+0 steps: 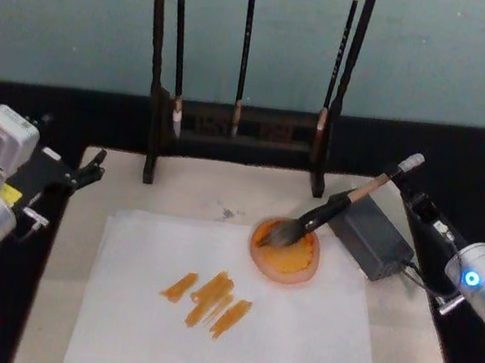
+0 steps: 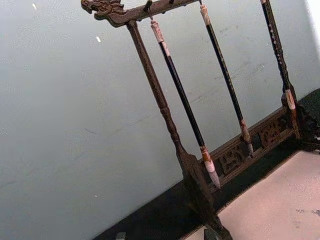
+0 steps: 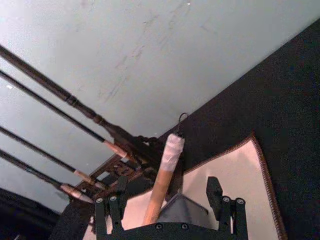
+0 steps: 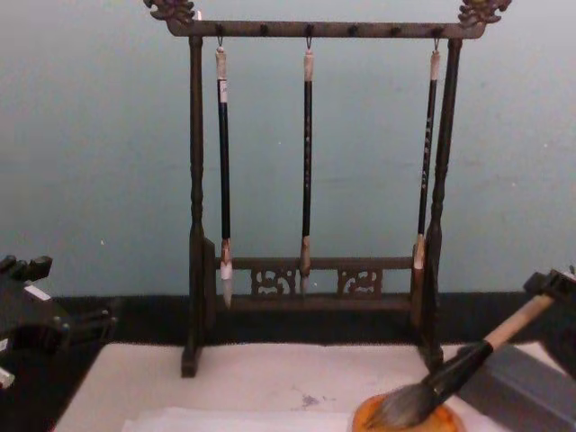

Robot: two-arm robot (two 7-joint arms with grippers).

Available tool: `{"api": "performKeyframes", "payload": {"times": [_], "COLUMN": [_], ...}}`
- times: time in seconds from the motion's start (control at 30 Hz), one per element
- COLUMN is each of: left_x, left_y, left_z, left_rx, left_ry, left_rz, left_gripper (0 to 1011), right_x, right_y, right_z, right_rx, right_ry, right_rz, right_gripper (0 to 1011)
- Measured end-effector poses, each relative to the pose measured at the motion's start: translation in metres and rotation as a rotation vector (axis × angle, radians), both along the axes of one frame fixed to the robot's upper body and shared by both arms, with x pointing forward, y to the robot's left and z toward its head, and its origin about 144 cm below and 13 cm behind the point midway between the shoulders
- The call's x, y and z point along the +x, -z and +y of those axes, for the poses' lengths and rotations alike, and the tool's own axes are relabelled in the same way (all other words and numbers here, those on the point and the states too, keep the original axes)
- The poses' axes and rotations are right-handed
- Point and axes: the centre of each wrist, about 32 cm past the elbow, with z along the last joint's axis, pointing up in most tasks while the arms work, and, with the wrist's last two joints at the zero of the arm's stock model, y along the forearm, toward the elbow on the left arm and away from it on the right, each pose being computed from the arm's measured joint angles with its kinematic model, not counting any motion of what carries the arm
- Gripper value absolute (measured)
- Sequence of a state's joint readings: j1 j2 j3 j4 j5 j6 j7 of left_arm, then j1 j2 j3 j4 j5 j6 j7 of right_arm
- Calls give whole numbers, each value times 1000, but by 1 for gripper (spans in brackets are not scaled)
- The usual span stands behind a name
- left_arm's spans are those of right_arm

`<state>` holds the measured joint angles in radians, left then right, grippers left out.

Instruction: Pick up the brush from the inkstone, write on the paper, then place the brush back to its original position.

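Black counter [image 1: 63, 111] with a pale mat on it, teal wall behind, brush rack [image 1: 232, 130] at the back. We see the brush [image 1: 341, 203] with its hair tuft in the inkstone [image 1: 290, 262] and its handle propped on the grey block [image 1: 370, 240]. Its long axis runs from the dish up, away and toward the robot's right, with the white end cap highest.

The cap end lies at the right gripper [image 1: 418, 204], by the mat's right edge. In the right wrist view the jaws are spread wide. The upper handle stands in the gap, nearer one finger, with the cap out past the tips. We can make out no contact.

The paper [image 1: 293, 333] lies in front of the dish, and the dish rests on its far edge. Orange strokes [image 1: 208, 299] are on the sheet.

The left gripper [image 1: 85, 173] is parked at the mat's left edge, well apart from the brush. Going by two dark tips in its wrist view, we judge its jaws apart. The right arm is clearly the nearer one.

Our read: even with strokes already down, the brush on the dish and the open right jaws make this look like the pick-up start. The coming move turns on the handle sitting off-centre in the gap. The right gripper should move in and centre on the handle before closing, so the nearer finger doesn't nudge the handle and roll the brush off the block.
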<state>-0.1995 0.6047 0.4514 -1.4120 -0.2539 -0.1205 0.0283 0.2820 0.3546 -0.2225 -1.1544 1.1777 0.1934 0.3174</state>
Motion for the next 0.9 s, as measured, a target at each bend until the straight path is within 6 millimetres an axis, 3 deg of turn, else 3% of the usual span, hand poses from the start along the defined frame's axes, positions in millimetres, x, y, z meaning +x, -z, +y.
{"api": "performKeyframes", "payload": {"times": [0.47,0.9], "left_x": [0,0], "left_y": [0,0], "left_z": [0,0], "left_rx": [0,0], "left_ry": [0,0], "left_rz": [0,0], "left_gripper": [1010,1010], "right_x": [21,21], "right_y": [5,-1], "right_z": [4,10], "right_rx": [36,28], "right_ry": [17,3], "right_rz": [1,-7], "right_gripper": [1000,1000]}}
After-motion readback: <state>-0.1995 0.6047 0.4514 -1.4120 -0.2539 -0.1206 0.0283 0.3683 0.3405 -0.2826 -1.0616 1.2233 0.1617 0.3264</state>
